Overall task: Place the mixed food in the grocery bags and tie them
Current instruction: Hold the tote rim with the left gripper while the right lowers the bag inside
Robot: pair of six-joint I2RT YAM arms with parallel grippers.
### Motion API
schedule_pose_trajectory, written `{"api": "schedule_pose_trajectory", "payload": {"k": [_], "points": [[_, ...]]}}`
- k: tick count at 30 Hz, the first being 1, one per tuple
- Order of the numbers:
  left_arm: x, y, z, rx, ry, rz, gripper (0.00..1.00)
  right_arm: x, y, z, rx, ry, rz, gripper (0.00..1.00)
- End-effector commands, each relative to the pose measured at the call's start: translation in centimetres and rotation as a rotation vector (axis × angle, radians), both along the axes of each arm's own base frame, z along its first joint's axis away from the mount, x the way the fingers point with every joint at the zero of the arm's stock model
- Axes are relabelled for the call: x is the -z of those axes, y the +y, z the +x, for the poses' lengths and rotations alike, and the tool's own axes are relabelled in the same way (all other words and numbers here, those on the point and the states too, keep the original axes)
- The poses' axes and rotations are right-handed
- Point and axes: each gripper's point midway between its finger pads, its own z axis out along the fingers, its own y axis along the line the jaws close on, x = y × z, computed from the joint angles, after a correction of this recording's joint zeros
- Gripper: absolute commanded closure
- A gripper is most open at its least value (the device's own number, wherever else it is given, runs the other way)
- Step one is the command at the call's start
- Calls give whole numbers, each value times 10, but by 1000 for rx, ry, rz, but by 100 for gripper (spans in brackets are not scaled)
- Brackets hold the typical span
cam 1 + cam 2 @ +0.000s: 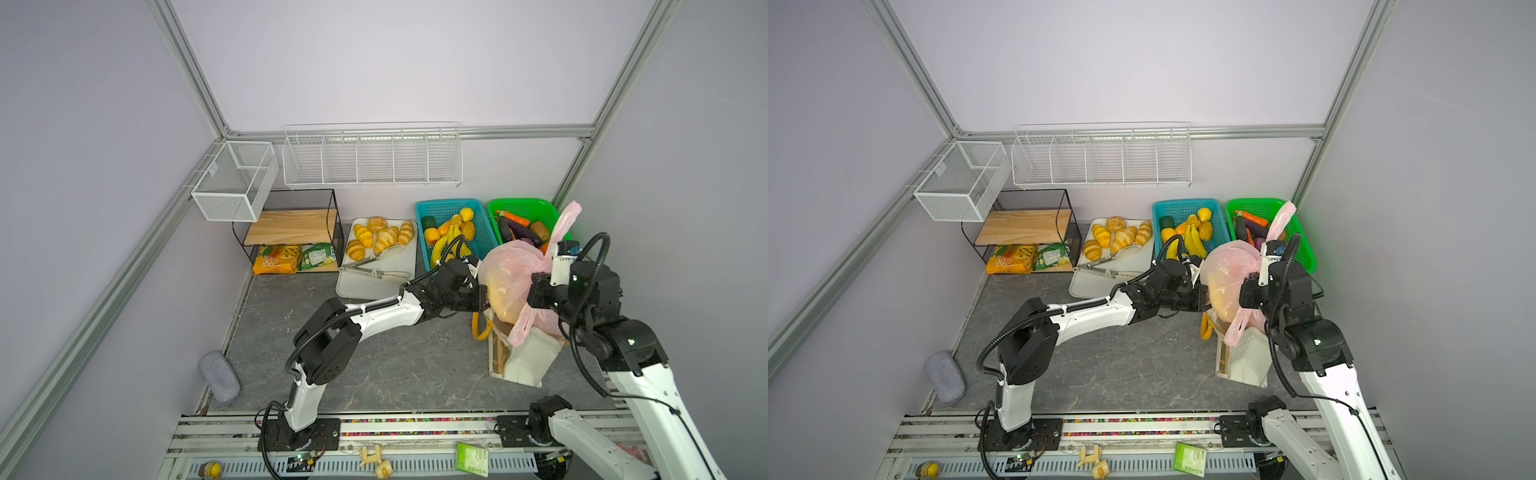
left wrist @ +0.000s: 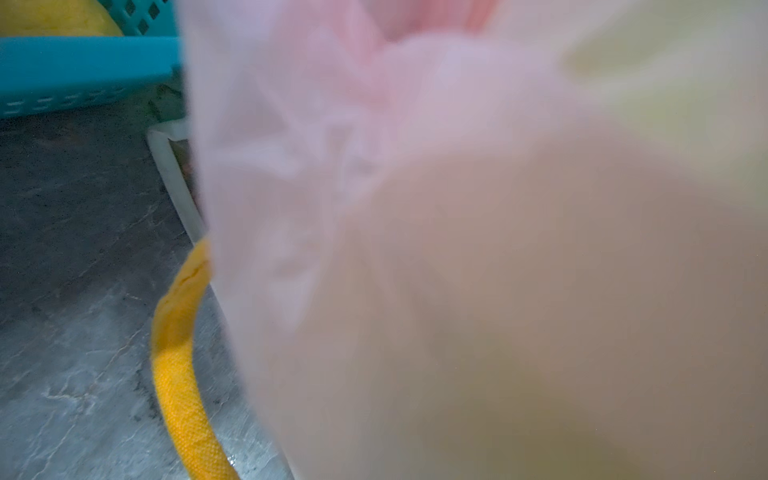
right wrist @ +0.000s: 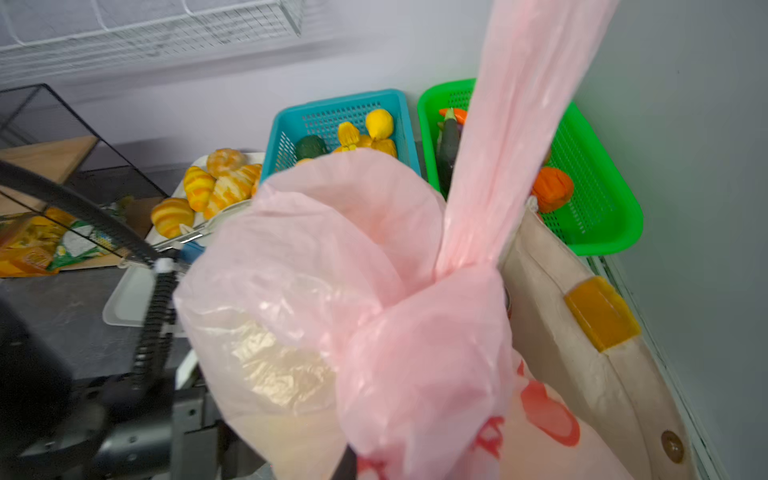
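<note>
Pink bag (image 1: 507, 270), filled and seemingly knotted, is pinched by the right claw (image 1: 534, 291) at three o'clock; left claw (image 1: 484, 297) pressed together against it; tote (image 1: 532, 361) not yet tied.

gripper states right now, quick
left gripper: closed against the pink bag, grip hidden
right gripper: closed on the pink bag

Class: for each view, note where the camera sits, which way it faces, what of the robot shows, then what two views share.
Top views: high over the robot's bases, looking down toward the back wall; left arm and right arm flank the pink bag.
Left wrist: pressed to the pink bag, tote handle and teal basket beside; no robot part visible.
Right wrist: close behind the bag's knot, facing the back wall; left arm shows.
Shared: both wrist views show the teal basket.
</note>
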Motion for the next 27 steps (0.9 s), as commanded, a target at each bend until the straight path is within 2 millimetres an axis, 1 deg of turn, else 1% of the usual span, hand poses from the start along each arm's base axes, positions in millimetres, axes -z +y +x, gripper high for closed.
{"api": "schedule_pose_trajectory", "payload": {"k": [1,3,5,7,9,11,13,15,16,18,20,21,22,23,24,26,27], "points": [[-24,3,1,-28,-38,-57,100,14,-19,1,83,8,23,94],[-27,7,3,-47,-49,-59,100,34,-34,-6,128,78,-23,94],[-30,11,5,-61,-57,-66,100,55,-51,-18,179,169,-102,94],[-32,13,8,-75,-57,-77,100,66,-65,-29,227,229,-170,94],[-33,14,9,-82,-57,-89,100,64,-72,-39,265,229,-181,94],[-34,14,10,-77,-59,-94,100,54,-77,-45,288,199,-193,94],[-34,13,10,-68,-68,-94,100,46,-83,-52,308,215,-226,94],[-36,12,9,-62,-75,-97,100,42,-87,-53,317,237,-251,94],[-37,12,9,-58,-80,-100,100,44,-87,-51,313,249,-264,94],[-38,11,8,-50,-87,-107,100,61,-83,-44,287,303,-267,94],[-40,10,8,-44,-97,-114,100,87,-73,-35,243,372,-242,93],[-41,11,8,-42,-104,-116,100,95,-68,-31,226,394,-228,93],[-42,11,8,-40,-112,-119,100,97,-64,-28,211,403,-214,90],[-42,11,8,-39,-118,-121,100,93,-61,-26,202,395,-209,86],[-42,11,7,-36,-120,-122,100,83,-59,-23,192,366,-210,78],[-42,12,6,-31,-124,-120,100,50,-56,-21,172,266,-215,55],[-42,12,6,-30,-127,-118,100,36,-54,-21,161,223,-215,46]]}}
